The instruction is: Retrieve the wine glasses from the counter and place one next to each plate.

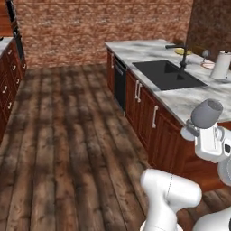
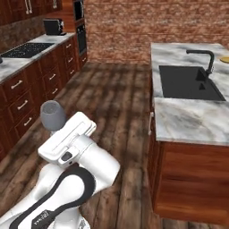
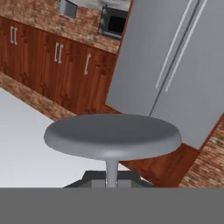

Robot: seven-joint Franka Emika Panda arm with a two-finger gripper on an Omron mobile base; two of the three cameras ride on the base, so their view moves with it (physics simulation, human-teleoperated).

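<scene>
left base view: wine glass (image 1: 207, 113), grey rounded bowl, sits at the top of the gripper (image 1: 195, 131), raised above the wooden floor just off the near edge of the marble island (image 1: 180, 101). bowl tilts up and to the right; the stem runs down into the white hand below it. island carries a black sink (image 1: 167, 74) with a dark faucet (image 1: 181, 54). paper towel roll (image 1: 221, 65) stands upright at the far right end. near it a second wine glass (image 1: 205, 54), small and upright, beside an orange-red plate (image 1: 208, 65); a yellow plate (image 1: 182, 51) lies farther back, past the faucet.

right base view: same held wine glass (image 2: 53, 114), bowl above and left of the white hand, gripper (image 2: 56, 133) beneath it. glass is well apart from the island, out over the floor. long counter (image 2: 18, 60) with reddish drawers runs along the left wall, holding a black cooktop (image 2: 24, 49) and a dark toaster (image 2: 53, 27).

hand view: round foot of the wine glass (image 3: 113, 135) lies wide and flat directly ahead of the fingers, the thin stem dropping straight down between them. fingers pressed together on the stem, pinching it. beyond: steel refrigerator (image 3: 183, 65) and wooden cabinets (image 3: 57, 65).
</scene>
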